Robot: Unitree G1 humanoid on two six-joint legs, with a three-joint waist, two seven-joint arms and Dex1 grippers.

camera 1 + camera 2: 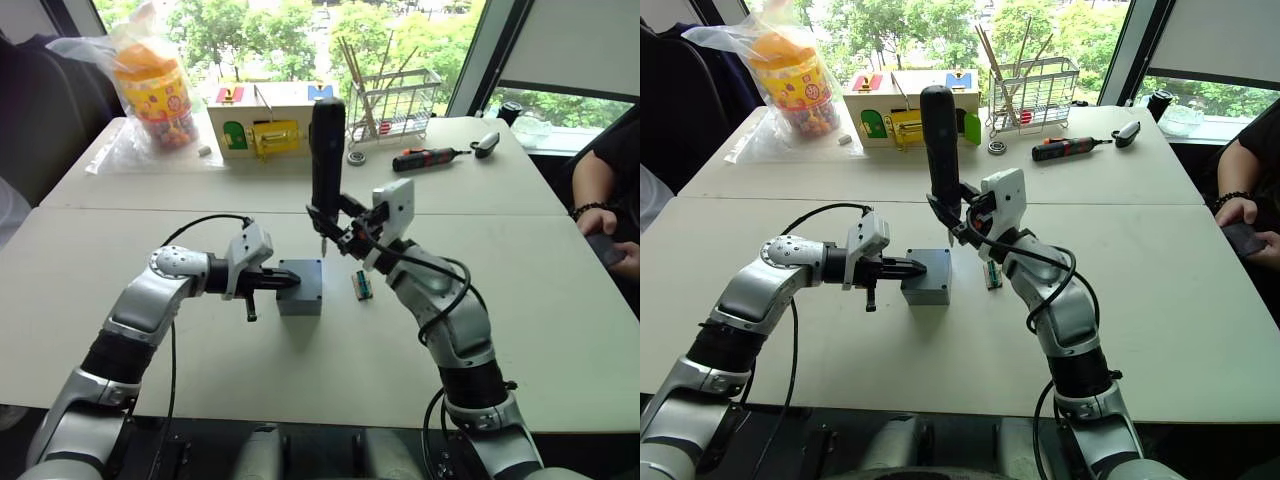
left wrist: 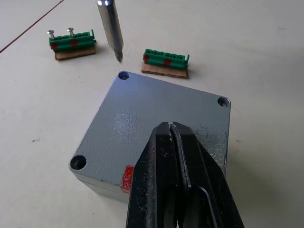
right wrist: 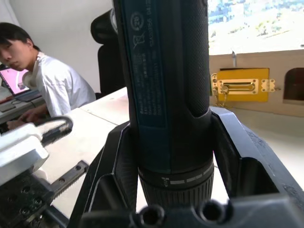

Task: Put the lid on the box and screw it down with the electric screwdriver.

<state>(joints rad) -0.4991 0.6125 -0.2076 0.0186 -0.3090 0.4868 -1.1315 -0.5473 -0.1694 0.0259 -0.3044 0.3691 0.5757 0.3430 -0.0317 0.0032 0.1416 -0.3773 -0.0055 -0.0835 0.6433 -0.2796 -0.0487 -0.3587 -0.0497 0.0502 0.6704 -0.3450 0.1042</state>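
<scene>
Lid (image 2: 156,124) and box (image 1: 300,296) are seen together on the white table (image 1: 540,300), the grey cover seated on the deeper enclosure with screws sunk in some of its corner holes and a small red mark on the side wall nearest the left gripper (image 2: 172,142). That gripper is clenched, its two black fingers pressed together with nothing between them, and their tips reach in over the cover's top to near its middle. The left arm is bent at the elbow, and its forearm is stretched level across the table toward the box. The electric screwdriver (image 1: 326,160) is grasped upright in the right gripper (image 1: 340,228), the black fingers closed around the lower end of its dark barrel, with the long body rising above the claw and the thin metal bit (image 2: 110,28) pointing down below it. The bit's tip is held above the far corner of the cover, close to one corner hole but not in it. The right arm is raised from the elbow, with the forearm angled up and inward toward the box. Two green terminal strips (image 2: 166,61) are seen on the table just beyond the box from the left claw, one of them bearing two upright screws (image 2: 60,33).
</scene>
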